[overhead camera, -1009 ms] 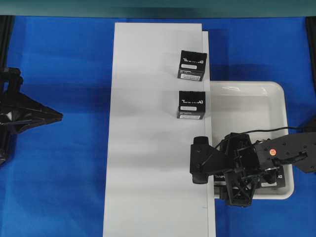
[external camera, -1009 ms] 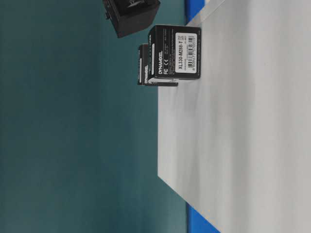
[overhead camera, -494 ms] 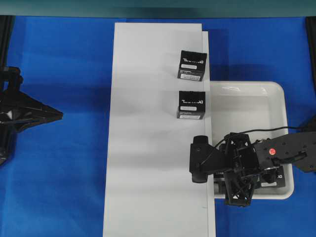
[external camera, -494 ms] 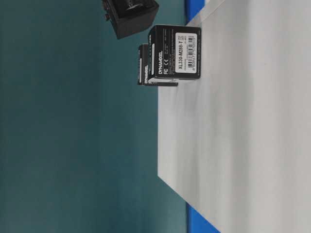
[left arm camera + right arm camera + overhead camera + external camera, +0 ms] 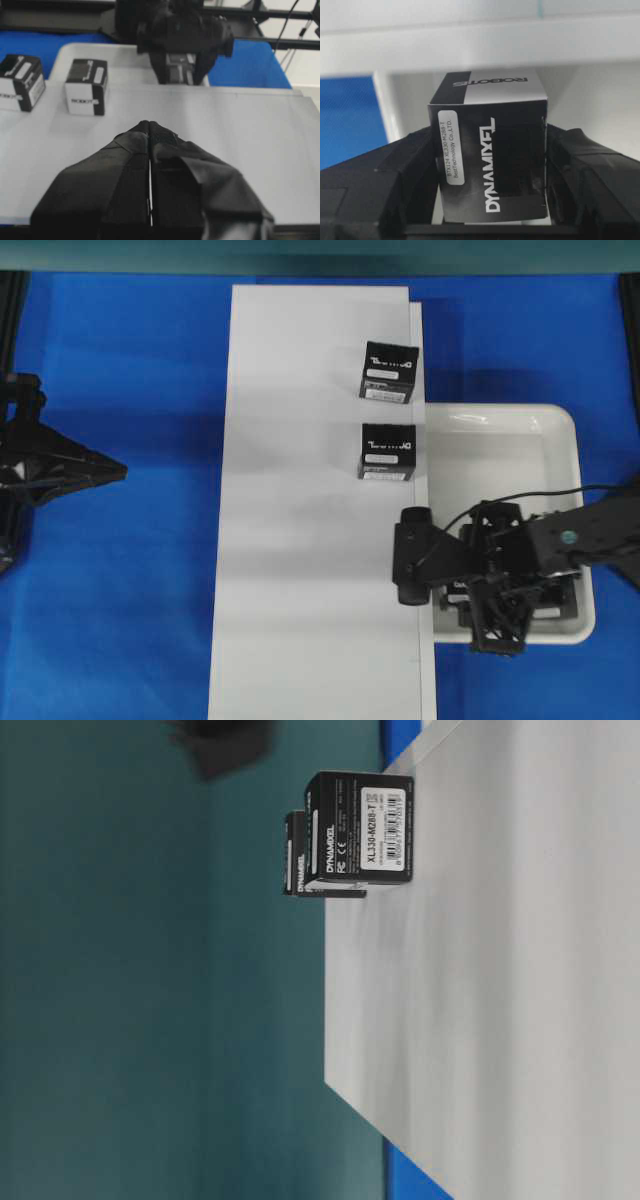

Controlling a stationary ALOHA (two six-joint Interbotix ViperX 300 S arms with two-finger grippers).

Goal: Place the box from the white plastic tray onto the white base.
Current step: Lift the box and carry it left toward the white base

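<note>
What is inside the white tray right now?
The white tray holds two black boxes, one gripped between the fingers of the right hand. The arm hides much of the tray's near end in the overhead view, so anything beneath it can't be seen.

- Right pincer (image 5: pixel 492 200) is clamped on the box (image 5: pixel 492 165), one black finger (image 5: pixel 385 185) pressed on each side, box sitting upright between them.
- From overhead, the right arm (image 5: pixel 590 535) comes in from the right edge, wrist pitched down, pincer low at the tray's near left corner.
- Left pincer (image 5: pixel 150 165) is fully closed, fingertips pressed together with just a hairline seam between them.
- Left arm (image 5: pixel 45 470) sits way off at the left edge, pincer pointing toward the middle, level, holding nothing.
</note>
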